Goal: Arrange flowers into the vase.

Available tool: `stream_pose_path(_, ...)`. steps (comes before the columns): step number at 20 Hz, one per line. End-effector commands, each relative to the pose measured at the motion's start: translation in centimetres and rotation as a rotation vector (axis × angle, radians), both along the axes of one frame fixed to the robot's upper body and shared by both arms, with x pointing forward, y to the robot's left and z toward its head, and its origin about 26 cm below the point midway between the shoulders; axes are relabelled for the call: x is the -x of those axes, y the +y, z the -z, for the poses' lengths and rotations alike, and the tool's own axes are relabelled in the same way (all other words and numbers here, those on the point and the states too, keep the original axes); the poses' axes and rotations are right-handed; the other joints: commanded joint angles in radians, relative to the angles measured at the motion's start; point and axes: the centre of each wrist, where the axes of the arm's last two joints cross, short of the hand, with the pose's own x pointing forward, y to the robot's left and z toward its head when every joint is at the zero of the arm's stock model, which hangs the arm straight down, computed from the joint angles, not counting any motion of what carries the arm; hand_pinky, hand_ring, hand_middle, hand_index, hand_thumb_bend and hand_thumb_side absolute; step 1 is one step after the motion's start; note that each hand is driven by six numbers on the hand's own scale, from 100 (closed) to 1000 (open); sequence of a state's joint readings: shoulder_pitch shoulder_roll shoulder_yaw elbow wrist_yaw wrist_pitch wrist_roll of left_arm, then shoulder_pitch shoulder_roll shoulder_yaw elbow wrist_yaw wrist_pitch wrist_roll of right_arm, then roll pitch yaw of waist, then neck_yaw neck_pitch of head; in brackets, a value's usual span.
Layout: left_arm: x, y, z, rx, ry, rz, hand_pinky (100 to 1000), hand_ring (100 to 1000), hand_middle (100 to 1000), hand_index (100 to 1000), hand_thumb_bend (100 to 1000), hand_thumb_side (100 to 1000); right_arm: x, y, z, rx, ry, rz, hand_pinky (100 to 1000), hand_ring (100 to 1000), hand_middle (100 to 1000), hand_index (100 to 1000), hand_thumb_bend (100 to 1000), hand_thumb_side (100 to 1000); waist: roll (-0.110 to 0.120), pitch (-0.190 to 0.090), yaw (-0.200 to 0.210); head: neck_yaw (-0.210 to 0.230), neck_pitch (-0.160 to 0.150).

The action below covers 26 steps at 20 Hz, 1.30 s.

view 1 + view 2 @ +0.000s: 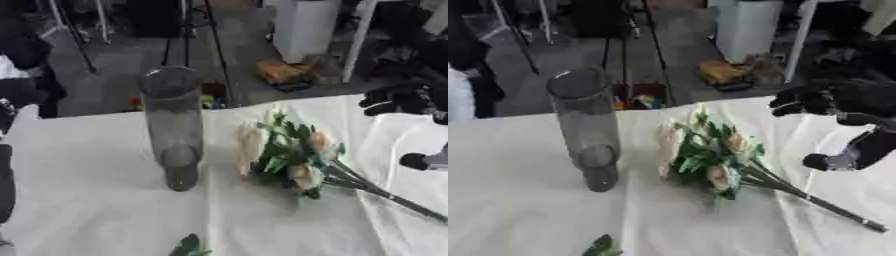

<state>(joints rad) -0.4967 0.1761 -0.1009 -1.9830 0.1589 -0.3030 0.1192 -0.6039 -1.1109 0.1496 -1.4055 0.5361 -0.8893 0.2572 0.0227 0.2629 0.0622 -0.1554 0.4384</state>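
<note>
One tall clear glass vase stands upright on the surface, left of centre, with nothing in it. One bunch of flowers lies on its side just beside the vase at about 3 o'clock from it, apart from the glass. The bunch shows about four pale cream and peach blooms among green leaves, and its dark stems run out toward 4 o'clock. One small green leaf lies alone at 6 o'clock, near the bottom edge.

The surface is covered with a white, creased cloth. Beyond its far edge, at 12 o'clock, is a grey floor with black stand legs, a white cabinet and a yellow-orange object on the floor.

The right robot hand hangs at 2 o'clock above the stems, fingers relaxed and spread, thumb hanging lower, holding nothing. The right eye view shows this robot hand almost whole and the stems' cut ends; the left eye view clips both at its right edge. A dark shape at the left eye view's left edge is too unclear to identify.
</note>
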Motion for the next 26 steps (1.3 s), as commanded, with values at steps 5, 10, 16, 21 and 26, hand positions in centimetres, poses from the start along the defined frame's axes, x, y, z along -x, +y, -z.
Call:
stream_pose_path(5, 0.3, -0.1, -0.7, -0.009, -0.031, 0.013, 696, 685, 884, 939, 380, 894, 0.0, -1.4, -0.8, 0.027, -0.04, 0.038, 890, 980, 902, 979, 352, 1000, -0.004, -0.015, -0.002, -0.001, 0.002)
stream_pose_path(10, 0.3, -0.1, -0.7, -0.011, -0.029, 0.014, 697, 686, 885, 939, 377, 897, -0.5, -3.0, 0.3, 0.017, -0.01, 0.122, 858, 957, 880, 985, 315, 1000, -0.003, -0.014, -0.003, -0.004, 0.007)
stream_pose_path(16, 0.3, -0.2, -0.7, -0.01, -0.025, 0.019, 697, 686, 885, 939, 374, 898, -1.1, -3.4, 2.1, 0.002, 0.079, 0.194, 817, 930, 856, 983, 302, 1000, -0.003, -0.013, 0.0, -0.008, 0.012)
stream_pose_path(21, 0.3, -0.2, -0.6, -0.009, -0.023, 0.021, 697, 686, 885, 939, 374, 898, -1.6, -3.1, 2.4, -0.03, 0.13, 0.249, 816, 943, 856, 992, 308, 1000, -0.004, -0.014, 0.0, -0.009, 0.015)
stream_pose_path(26, 0.3, -0.2, -0.6, -0.008, -0.019, 0.021, 697, 687, 885, 938, 375, 895, -2.4, -2.5, 2.0, -0.053, 0.162, 0.316, 834, 967, 864, 996, 363, 1000, -0.006, -0.018, -0.003, -0.011, 0.019)
